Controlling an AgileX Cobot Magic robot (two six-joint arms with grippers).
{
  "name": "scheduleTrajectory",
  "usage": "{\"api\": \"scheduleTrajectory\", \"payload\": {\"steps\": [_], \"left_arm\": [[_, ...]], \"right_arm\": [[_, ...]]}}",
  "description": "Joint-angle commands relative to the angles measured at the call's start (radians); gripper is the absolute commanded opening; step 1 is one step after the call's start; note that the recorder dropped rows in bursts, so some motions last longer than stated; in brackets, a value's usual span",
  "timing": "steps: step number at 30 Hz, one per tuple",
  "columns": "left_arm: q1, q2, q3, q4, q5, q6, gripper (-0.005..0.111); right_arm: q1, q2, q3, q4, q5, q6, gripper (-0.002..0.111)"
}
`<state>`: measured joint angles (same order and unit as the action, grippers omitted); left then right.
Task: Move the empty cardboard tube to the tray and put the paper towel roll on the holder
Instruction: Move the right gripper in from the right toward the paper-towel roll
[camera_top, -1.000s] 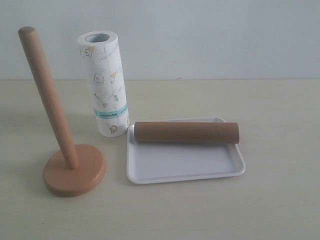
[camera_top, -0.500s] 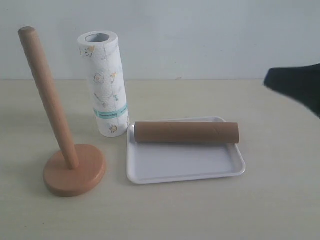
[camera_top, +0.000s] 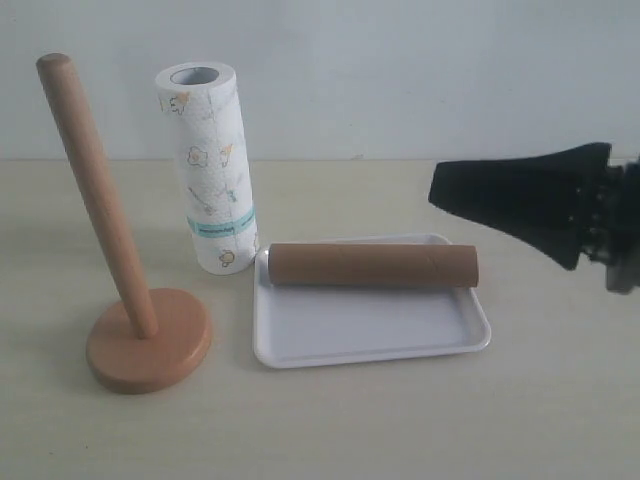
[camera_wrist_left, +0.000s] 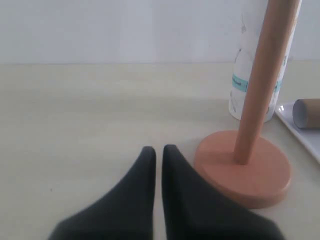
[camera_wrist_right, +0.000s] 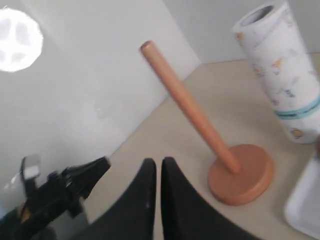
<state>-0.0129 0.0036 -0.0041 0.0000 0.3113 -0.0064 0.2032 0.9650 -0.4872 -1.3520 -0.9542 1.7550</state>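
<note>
one of two jobs looks done; roll not yet on the holder

**placement.** the cardboard tube (camera_top: 372, 265) lies on its side along the far edge of the tray (camera_top: 370, 335). one end juts just past the rim on the right of the exterior view. lying flat against the rim, it is judged unlikely to roll off, so that half of the task appears complete. the paper towel roll (camera_top: 210, 170) stands upright on the worktop (camera_top: 400, 430), hollow core facing up, behind and between the holder (camera_top: 148, 345) and the tray. it sits close to the tray corner, though contact cannot be confirmed. the holder's pole is bare. the roll's open core and upright stance suit a lift straight up and a lowering over the pole, which is judged to be the remaining step.

**arm pose.** the right gripper (camera_top: 437, 195) reaches in from the right edge of the exterior view. it is held above the worktop, roughly level, with its tips pointing toward the roll. its jaws are closed together and carry nothing; the right wrist view agrees. the left gripper (camera_wrist_left: 158, 150) does not appear in the exterior view. its wrist view shows it low over the worktop, aimed at open worktop to the left of the holder's base, with jaws closed and empty.

**note.** both grippers would need to open before any grasp.
</note>
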Motion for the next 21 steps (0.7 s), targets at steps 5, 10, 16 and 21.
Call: {"api": "scheduleTrajectory", "payload": {"steps": [5, 10, 16, 21], "left_arm": [[0.003, -0.004, 0.004, 0.000, -0.001, 0.006, 0.004], [0.003, -0.004, 0.004, 0.000, -0.001, 0.006, 0.004], [0.003, -0.004, 0.004, 0.000, -0.001, 0.006, 0.004], [0.003, -0.004, 0.004, 0.000, -0.001, 0.006, 0.004]], "right_arm": [[0.298, 0.024, -0.001, 0.655, 0.592, -0.270, 0.004], [0.462, 0.025, 0.006, 0.763, 0.716, -0.595, 0.004], [0.571, 0.025, 0.040, 0.763, 0.954, -0.740, 0.004], [0.620, 0.025, 0.028, 0.786, 1.128, -0.916, 0.004]]}}
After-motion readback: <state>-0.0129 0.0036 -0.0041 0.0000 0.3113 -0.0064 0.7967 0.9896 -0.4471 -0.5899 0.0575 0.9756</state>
